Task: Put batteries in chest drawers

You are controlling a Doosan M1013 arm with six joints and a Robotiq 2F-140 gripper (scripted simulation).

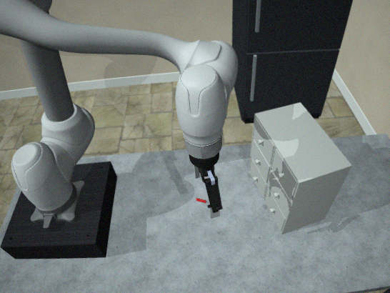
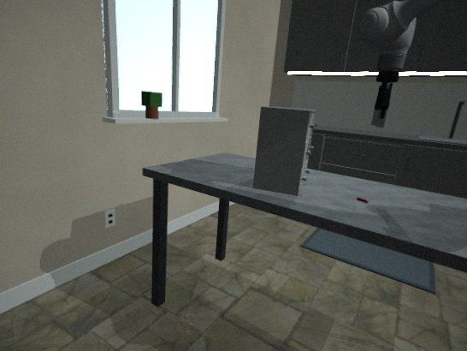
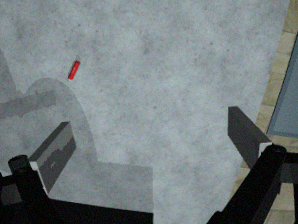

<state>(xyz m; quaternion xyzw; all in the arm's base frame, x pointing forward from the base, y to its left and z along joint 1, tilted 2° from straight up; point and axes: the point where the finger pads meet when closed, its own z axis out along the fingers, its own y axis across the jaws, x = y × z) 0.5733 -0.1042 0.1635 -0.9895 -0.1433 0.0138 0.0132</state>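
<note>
Pale grey arm of smooth tubular links, bulbous rounded joint housings with faint seam lines, flared foot on a black square pedestal, black gripper with slim linkages, flat grey pads, small white wrist block.

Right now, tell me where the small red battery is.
The red battery lies flat on the grey table, in the top view just left of the open gripper that hangs above it, between the arm's black base and the chest.
</note>
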